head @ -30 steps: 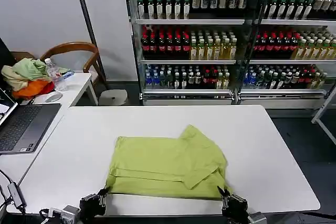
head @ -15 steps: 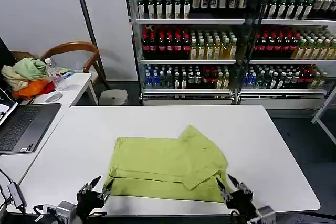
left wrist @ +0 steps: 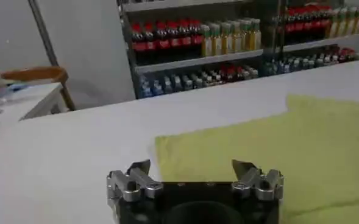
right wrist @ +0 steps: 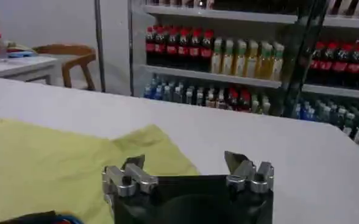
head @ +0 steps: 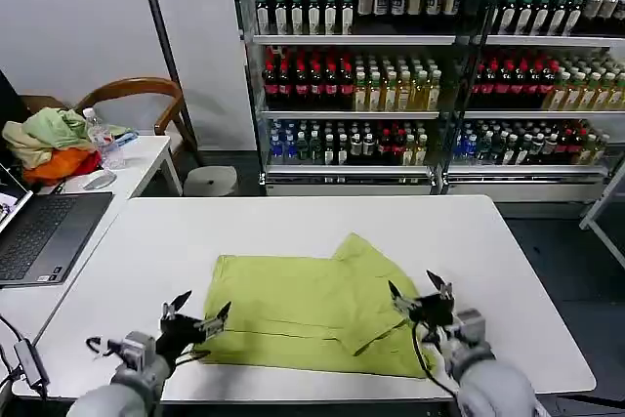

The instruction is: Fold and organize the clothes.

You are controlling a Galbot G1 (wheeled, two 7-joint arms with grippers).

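The clothes, one lime yellow-green T-shirt (head: 312, 314), lie partly folded on the white table (head: 293, 231), with a sleeve flap turned over at the right. My left gripper (head: 198, 316) hovers open over the shirt's near left corner. My right gripper (head: 420, 295) hovers open above the shirt's right edge. In the left wrist view the shirt (left wrist: 270, 146) spreads beyond the open left gripper (left wrist: 191, 167). In the right wrist view the shirt (right wrist: 57, 170) lies under and beside the open right gripper (right wrist: 184, 162). Neither holds anything.
A side desk at the left carries a laptop (head: 39, 231), a water bottle (head: 103, 139), a mouse and a heap of pale green and orange garments (head: 54, 144). A wooden chair (head: 146, 95) and drink-filled coolers (head: 420, 65) stand behind the table.
Both grippers have risen from the table's near edge and moved forward over the shirt's near corners. Their fingers have stayed open. The shirt has not moved.
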